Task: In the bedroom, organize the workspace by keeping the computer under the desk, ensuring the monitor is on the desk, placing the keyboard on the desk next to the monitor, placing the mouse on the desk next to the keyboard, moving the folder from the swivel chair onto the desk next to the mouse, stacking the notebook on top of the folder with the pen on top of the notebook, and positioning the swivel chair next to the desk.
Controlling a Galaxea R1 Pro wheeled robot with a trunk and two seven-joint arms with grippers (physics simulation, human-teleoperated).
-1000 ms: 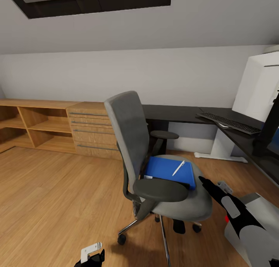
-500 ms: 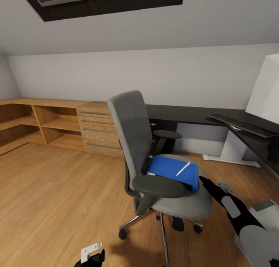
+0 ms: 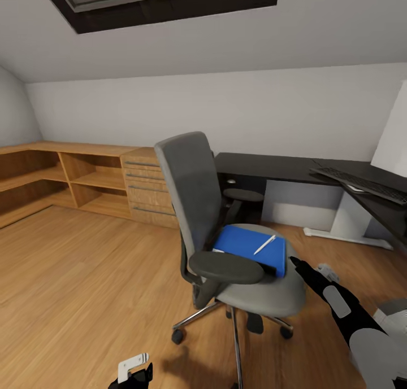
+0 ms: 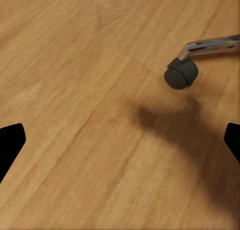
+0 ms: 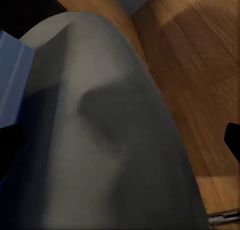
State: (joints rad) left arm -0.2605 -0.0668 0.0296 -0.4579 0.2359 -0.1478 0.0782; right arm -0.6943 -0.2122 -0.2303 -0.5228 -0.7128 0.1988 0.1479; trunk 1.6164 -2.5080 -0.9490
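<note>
Bedroom: folder [image 3: 249, 247] seemingly near right claw [image 3: 295, 263]

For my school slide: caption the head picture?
Blue folder and pen resting on grey swivel chair.

The swivel chair [image 3: 226, 231] stands on the wooden floor [image 3: 85, 276], its chrome base and casters [image 4: 181, 73] resting on the planks. On its grey seat [image 5: 115, 140] lies the folder [image 3: 249, 248] — flat and bright blue — with the pen [image 3: 264, 244] lying on top of it. Behind the chair and to its right runs the desk [image 3: 271, 166], its glossy black top carrying the keyboard [image 3: 362, 184] — well apart from the chair.
</note>
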